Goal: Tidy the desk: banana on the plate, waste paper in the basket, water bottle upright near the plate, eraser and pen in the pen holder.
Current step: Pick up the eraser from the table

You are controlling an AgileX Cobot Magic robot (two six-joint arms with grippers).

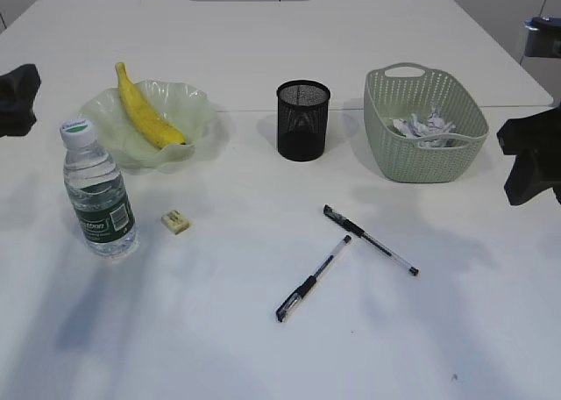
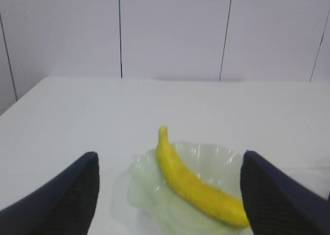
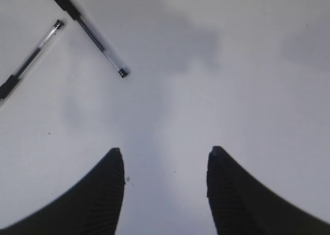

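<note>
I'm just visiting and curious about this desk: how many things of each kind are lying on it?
Pens: 2
Banana: 1
Plate: 1
Water bottle: 1
Eraser: 1
Pen holder: 1
Basket: 1
Waste paper, crumpled in the basket: 1
Total: 9

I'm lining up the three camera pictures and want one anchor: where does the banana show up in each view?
Exterior view: the banana lies on the plate, upper left, behind the bottle.
Left wrist view: it lies lower centre on the plate, between the open claw fingers.
Right wrist view: not in it; only two pens on the table.
Shared landmark: the plate, in the exterior and left wrist views.
</note>
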